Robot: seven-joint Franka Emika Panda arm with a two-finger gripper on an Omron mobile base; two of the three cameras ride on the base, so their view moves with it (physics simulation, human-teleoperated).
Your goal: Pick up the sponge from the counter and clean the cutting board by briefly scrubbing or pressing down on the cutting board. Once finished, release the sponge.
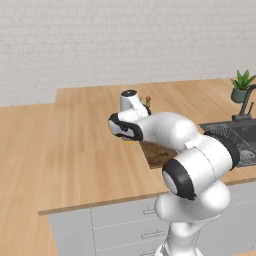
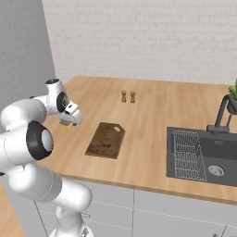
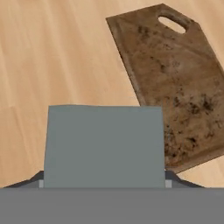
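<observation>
Left base view: the white arm reaches over the light-wood counter (image 1: 75,135), hiding most of the cutting board (image 1: 156,154) near the front edge.

Right base view: the gripper (image 2: 69,121) hangs above the counter left of the board, with something yellow at its tips, apparently the sponge (image 2: 67,123), lifted for carrying.

Hand view: the grey-blue sponge sits pinched between the fingertips, the mottled board lying beyond, untouched.
</observation>
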